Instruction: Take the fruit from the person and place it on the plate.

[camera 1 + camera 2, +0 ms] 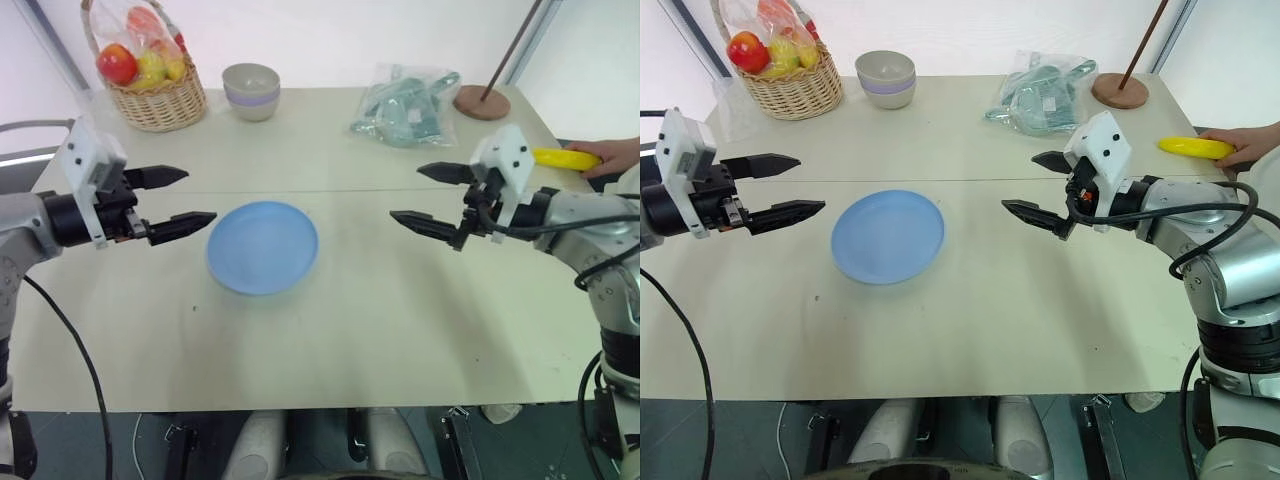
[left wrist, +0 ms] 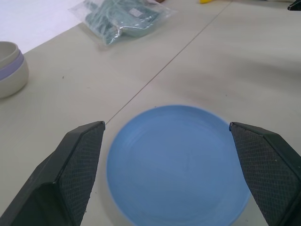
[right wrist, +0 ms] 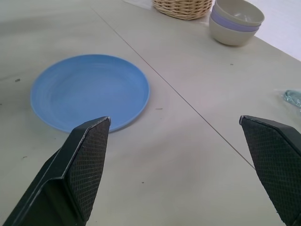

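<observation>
**A:** Nearest to us are the two claws. Right gripper (image 1: 1042, 187) has its fingers spread wide, nothing between them, hanging above the table (image 1: 400, 340). Left gripper (image 1: 178, 198) is spread the same way, also empty.

**B:** Why held like that?

**A:** My guess is they are waiting: jaws ready for a handover, both aimed inward across the table. Between the two claws, closer to the left one and just below its fingertips, lies the plate (image 1: 263, 247), round, flat, light blue and bare. It probably sits in the middle so either arm can reach it.

**B:** And the fruit?

**A:** Behind the right claw, out past its wrist at the table's right edge. The banana (image 1: 1195, 147) is bright yellow, smooth, gently curved, lying nearly level in the person's hand (image 1: 1244, 143), which grips its far end. It looks offered, but well apart from the claw, which faces away from it.

**B:** Further out?

**A:** Beyond the right claw, a bag of green items (image 1: 408, 105). Beyond the left, a bowl (image 1: 251, 90) with a lilac band and a wicker basket (image 1: 155, 95) of wrapped fruit.
</observation>
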